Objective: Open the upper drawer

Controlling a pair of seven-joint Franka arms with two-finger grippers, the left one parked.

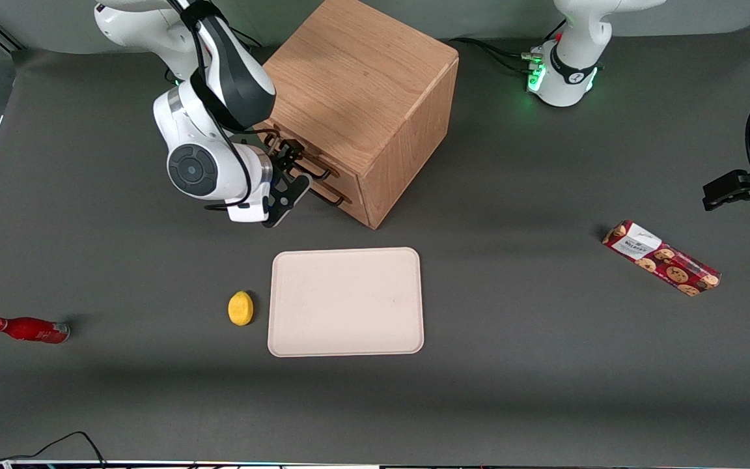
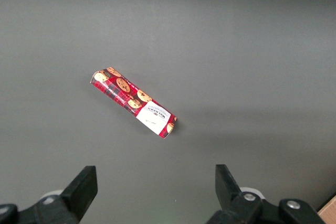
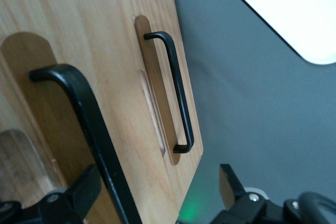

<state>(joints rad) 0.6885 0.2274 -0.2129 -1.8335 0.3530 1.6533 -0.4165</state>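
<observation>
Grey table; gripper (image 1: 289,170) at upper drawer (image 1: 297,156)

Upper drawer (image 1: 297,163) behind tool (image 1: 287,185)

The cabinet (image 1: 362,85) is light oak with a visible grain and a matt, smooth finish; its upper drawer (image 3: 68,103) has the same wood on its front — the handle (image 3: 92,129) is thin black wire, faintly shiny. The pincer (image 1: 289,170), at that handle, has black fingers (image 3: 231,182) of matt plastic. The surface (image 1: 512,365) is dull dark grey — the tray (image 1: 346,301) a matt cream.
</observation>
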